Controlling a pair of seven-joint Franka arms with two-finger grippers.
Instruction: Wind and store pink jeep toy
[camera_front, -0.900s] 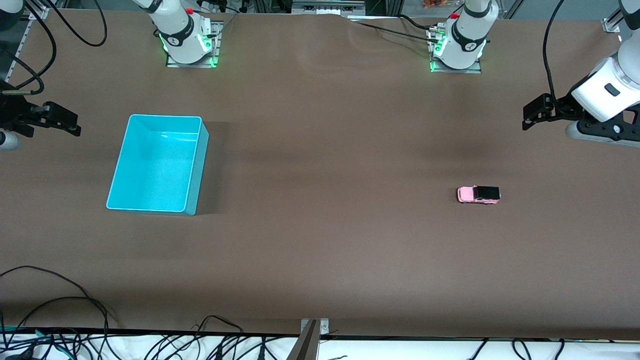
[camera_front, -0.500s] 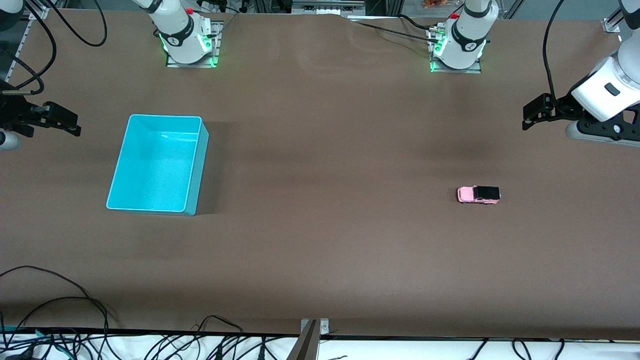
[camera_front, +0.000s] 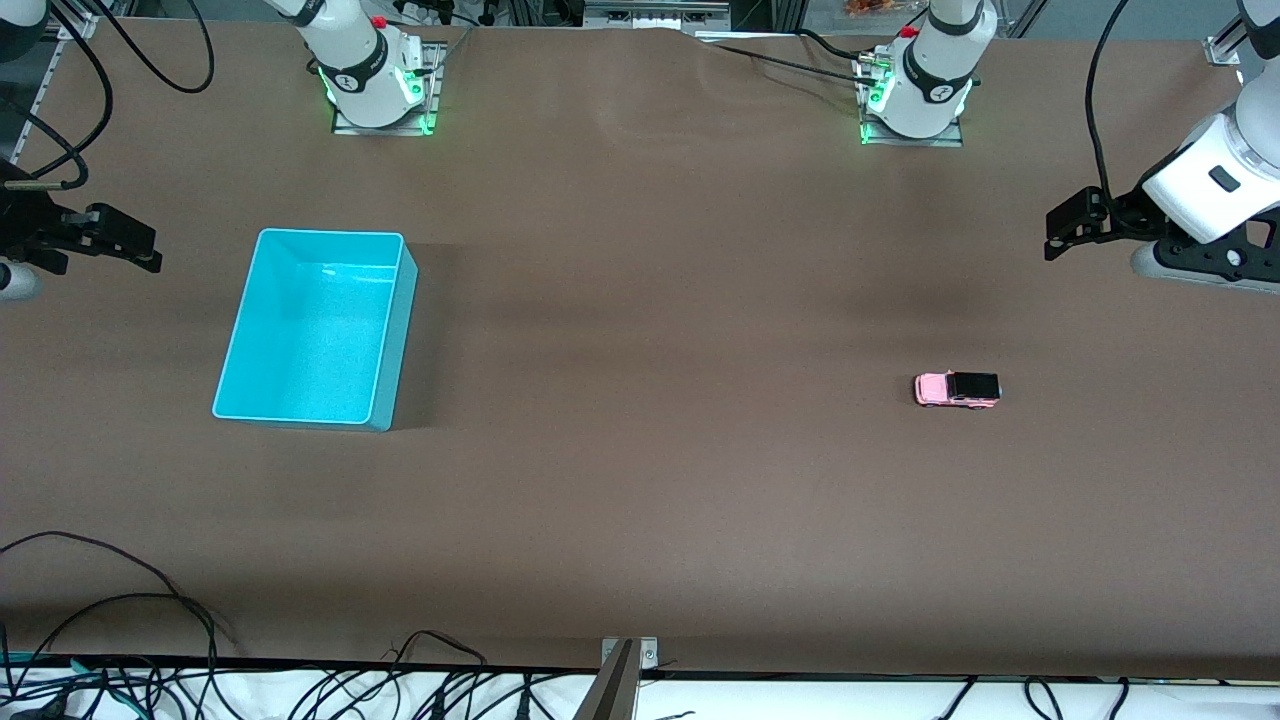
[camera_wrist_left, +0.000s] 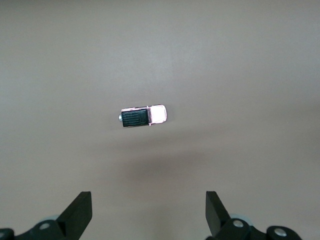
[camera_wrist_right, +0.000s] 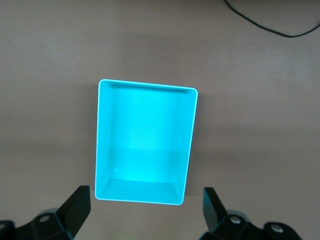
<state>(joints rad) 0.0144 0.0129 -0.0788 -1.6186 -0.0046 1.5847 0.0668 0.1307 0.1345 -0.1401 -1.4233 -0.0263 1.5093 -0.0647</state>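
The pink jeep toy (camera_front: 957, 389) is seen upright on its wheels on the brown counter (camera_front: 660, 480), toward the left arm's end, well apart from the turquoise bin (camera_front: 398, 330); the bin is taken as the landmark, sitting toward the right arm's end with nothing seen inside it; in the left wrist view the pink jeep toy (camera_wrist_left: 143, 116) is framed well clear of the dark fingers (camera_wrist_left: 77, 215), which are held wide apart with only bare counter between them; the left gripper (camera_front: 1066, 231) is held up at the edge of the counter farthest from the bin; the right gripper (camera_front: 125, 246) is held beside the bin at the counter's edge, and in the right wrist view its fingers (camera_wrist_right: 75, 209) are spread apart, the bin (camera_wrist_right: 102, 131) caught squarely between them from above; cables (camera_front: 110, 640) are seen trailing along the counter's edge nearest the front camera.
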